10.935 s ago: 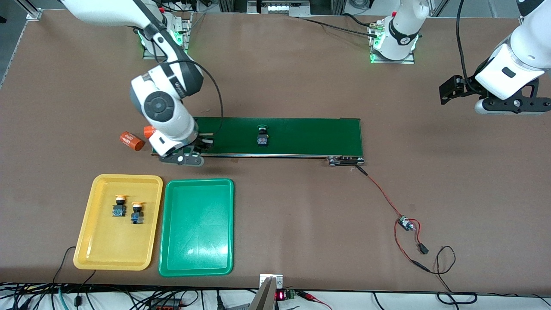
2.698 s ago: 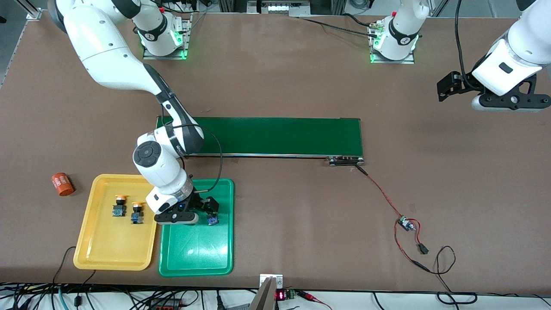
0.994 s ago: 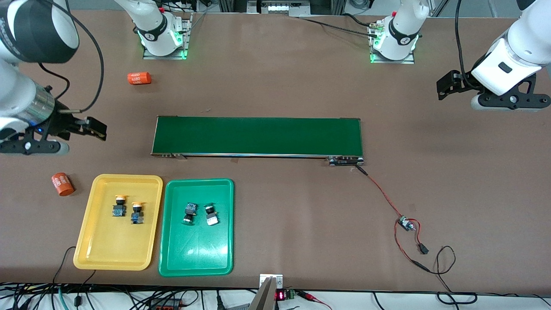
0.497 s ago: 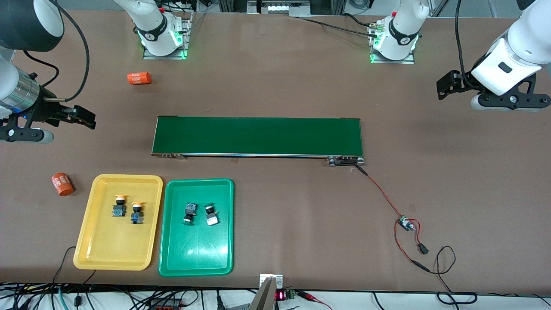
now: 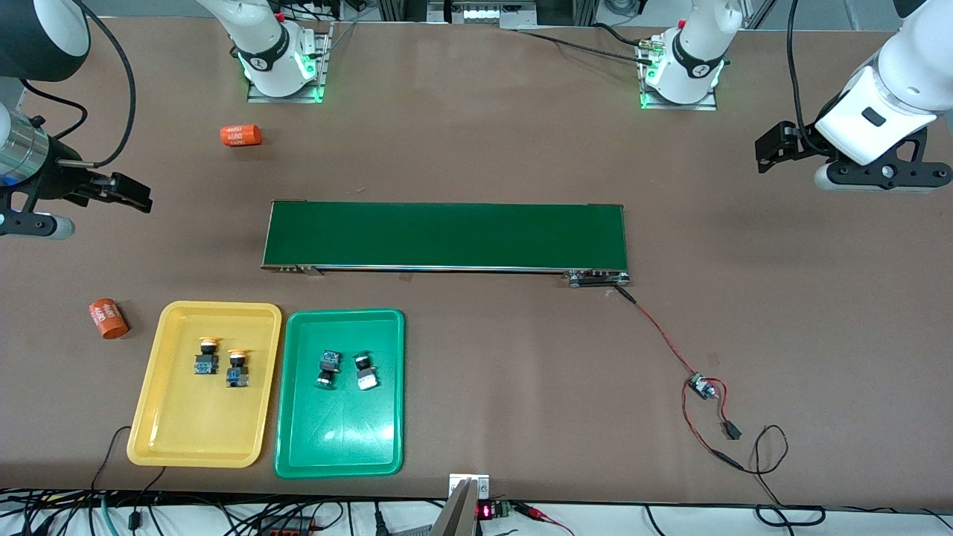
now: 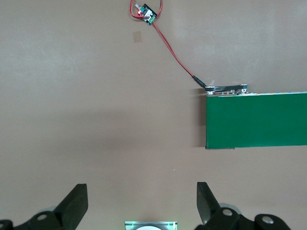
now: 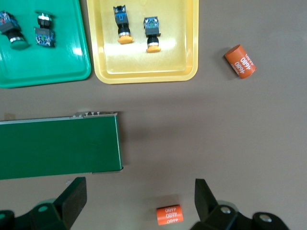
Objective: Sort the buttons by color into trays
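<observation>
Front view, swept from the right arm's end of the table across to the left arm's. Right gripper [image 5: 123,192] up over bare table near that end, fingers spread wide, nothing held; parked clear, presumably because nothing is left to fetch. Orange cylinder [image 5: 109,318] lying just beside the yellow tray [image 5: 149,439], a second cylinder [image 5: 240,135] nearer the bases; neither a button, so kept out. Two yellow-capped buttons [image 5: 208,355] side by side in the yellow tray. Two green-capped buttons [image 5: 327,368] side by side in the green tray [image 5: 298,458]. Conveyor belt [image 5: 447,235] bare. Left gripper [image 5: 778,151] waiting over bare table, spread wide, empty. Sorting apparently done.
</observation>
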